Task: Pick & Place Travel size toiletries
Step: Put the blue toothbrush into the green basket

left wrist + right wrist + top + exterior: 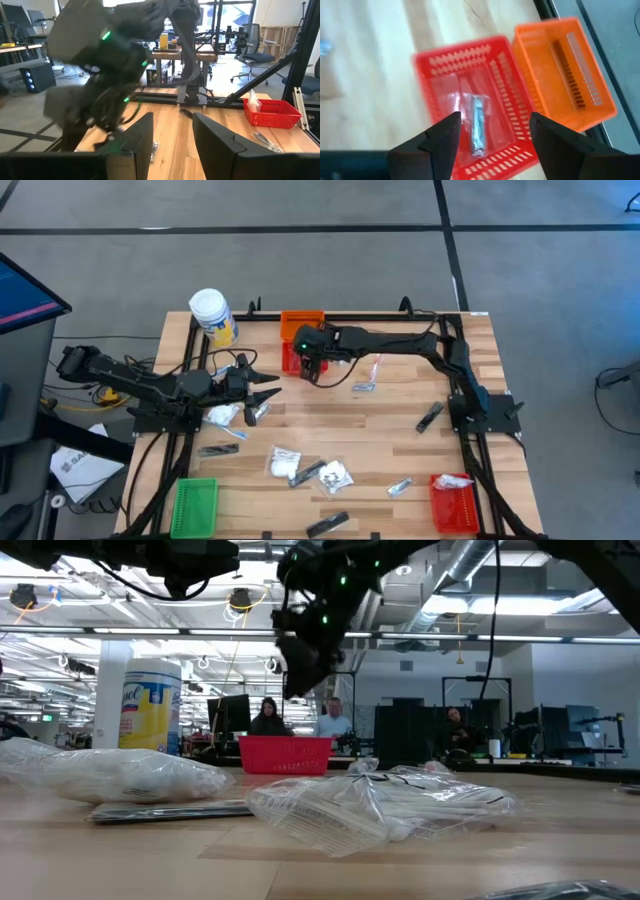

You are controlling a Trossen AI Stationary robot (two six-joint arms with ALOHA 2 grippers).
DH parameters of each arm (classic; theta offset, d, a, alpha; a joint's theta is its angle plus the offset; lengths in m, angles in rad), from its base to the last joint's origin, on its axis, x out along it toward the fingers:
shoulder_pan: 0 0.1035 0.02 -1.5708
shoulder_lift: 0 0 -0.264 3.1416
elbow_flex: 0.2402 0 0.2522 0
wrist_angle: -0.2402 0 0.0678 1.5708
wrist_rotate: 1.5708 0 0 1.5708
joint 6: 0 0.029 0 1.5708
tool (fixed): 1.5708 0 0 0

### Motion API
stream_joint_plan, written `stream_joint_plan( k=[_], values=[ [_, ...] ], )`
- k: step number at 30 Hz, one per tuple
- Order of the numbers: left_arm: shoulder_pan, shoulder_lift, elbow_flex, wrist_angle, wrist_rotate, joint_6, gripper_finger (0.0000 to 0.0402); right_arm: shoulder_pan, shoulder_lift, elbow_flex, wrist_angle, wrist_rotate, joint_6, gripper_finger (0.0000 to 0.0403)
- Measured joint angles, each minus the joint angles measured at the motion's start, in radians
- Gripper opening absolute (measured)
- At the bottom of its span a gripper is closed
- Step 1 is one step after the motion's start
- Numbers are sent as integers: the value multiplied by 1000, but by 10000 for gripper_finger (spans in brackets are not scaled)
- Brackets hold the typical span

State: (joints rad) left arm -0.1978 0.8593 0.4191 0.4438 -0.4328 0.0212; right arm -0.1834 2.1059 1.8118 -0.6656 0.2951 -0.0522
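Observation:
My right gripper (492,132) hangs open over a red basket (470,120) at the table's far middle. A silver foil sachet (477,122) lies on the basket's floor, clear of the fingers. More travel size toiletries lie loose on the table: white packets (285,463) (335,475), a foil sachet (400,487), dark tubes (430,417) (327,523) and clear sticks (375,367). My left gripper (265,392) waits at the left, open and level above the table, with nothing between its fingers (142,135).
An orange basket (302,322) stands just behind the red one. A white jar with a yellow label (212,315) is at the far left. A green basket (195,505) sits near left, and a second red basket (452,500) near right. People sit beyond the table (270,718).

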Motion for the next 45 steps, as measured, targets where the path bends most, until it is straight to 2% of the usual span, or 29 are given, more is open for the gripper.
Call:
stream_joint_plan(
  k=[8, 13, 19, 26, 33, 37, 41, 45],
  values=[
    [0, 0, 0, -1, 0, -1, 131, 66, -35, 0, 69, -2, -51, 225],
    [0, 0, 0, -2, 0, -3, 131, 70, -35, -9, 140, -6, -60, 224],
    [0, 0, 0, -2, 0, -3, 131, 37, -84, -145, 297, -10, -55, 224],
    [2, 0, 0, 0, 2, -1, 131, -18, -264, -384, 479, -58, 6, 224],
    [3, 0, 0, 5, 2, 0, 131, -12, -504, -677, 832, -68, 18, 224],
    [3, 0, 0, 8, 1, 0, 131, -4, -620, -794, 987, -99, 19, 224],
    [3, 0, 0, 9, 0, 0, 131, 6, -695, -838, 1006, -100, 48, 224],
    [3, 0, 0, 9, -1, 0, 131, 7, -740, -838, 936, -100, 199, 224]
  ],
)
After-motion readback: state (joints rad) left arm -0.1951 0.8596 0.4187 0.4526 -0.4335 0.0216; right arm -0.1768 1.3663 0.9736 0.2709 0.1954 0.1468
